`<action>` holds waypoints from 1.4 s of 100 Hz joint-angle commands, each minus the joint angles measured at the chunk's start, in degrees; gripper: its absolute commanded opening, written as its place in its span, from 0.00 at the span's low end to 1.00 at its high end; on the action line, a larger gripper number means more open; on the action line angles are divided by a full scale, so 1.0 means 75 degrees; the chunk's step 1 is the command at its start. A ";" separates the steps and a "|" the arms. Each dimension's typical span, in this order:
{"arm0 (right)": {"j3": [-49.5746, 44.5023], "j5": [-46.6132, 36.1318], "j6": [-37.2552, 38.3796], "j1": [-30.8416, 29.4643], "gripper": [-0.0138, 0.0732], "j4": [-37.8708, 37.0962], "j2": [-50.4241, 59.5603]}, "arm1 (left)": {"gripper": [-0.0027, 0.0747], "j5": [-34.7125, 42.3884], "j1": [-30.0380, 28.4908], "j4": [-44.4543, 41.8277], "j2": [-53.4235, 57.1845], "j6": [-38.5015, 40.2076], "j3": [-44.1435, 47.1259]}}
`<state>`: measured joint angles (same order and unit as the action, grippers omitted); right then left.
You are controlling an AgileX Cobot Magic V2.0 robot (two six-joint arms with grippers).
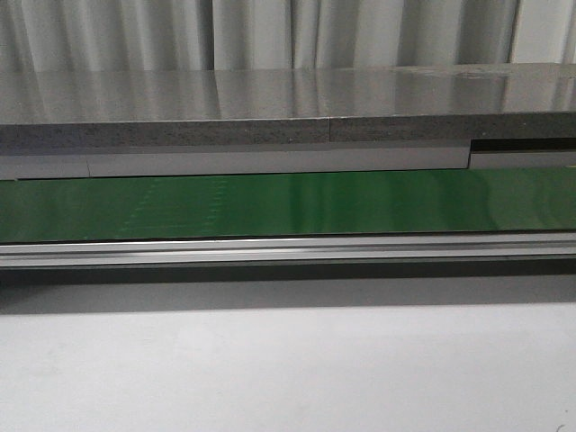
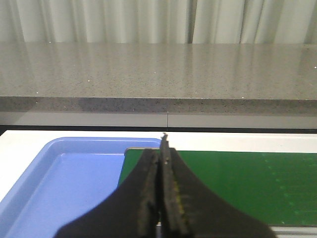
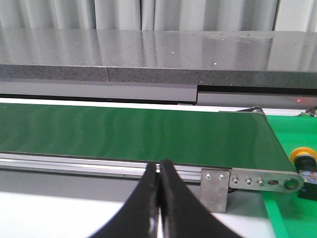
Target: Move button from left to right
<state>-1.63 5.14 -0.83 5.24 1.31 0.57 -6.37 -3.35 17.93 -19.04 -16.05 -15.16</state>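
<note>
The right gripper [image 3: 159, 171], closed and empty, should probably pinch the light, rigid button [image 3: 305, 166] by its boxy black body, since the domed cap looks slippery.

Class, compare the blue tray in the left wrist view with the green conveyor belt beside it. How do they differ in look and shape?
The blue tray has raised walls and rounded corners; the green conveyor belt is flat. The tray is glossy light blue, the belt dark matt green. Neither carries anything in this view.
</note>
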 commanded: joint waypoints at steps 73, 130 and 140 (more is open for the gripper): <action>0.0136 -0.0599 -0.0008 -0.0028 0.08 -0.0086 0.0139 | 0.01 0.0638 0.0068 -0.2575 0.2070 0.2591 0.1343; 0.0136 -0.0599 -0.0008 -0.0028 0.08 -0.0086 0.0139 | 0.01 0.0850 0.0068 -0.2326 0.2787 0.2808 0.2388; 0.0136 -0.0599 -0.0008 -0.0028 0.08 -0.0086 0.0139 | 0.01 0.0850 0.0068 -0.2326 0.2787 0.2808 0.2388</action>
<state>-1.63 5.14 -0.83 5.24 1.22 0.57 -4.97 -3.35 0.00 0.19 4.35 0.04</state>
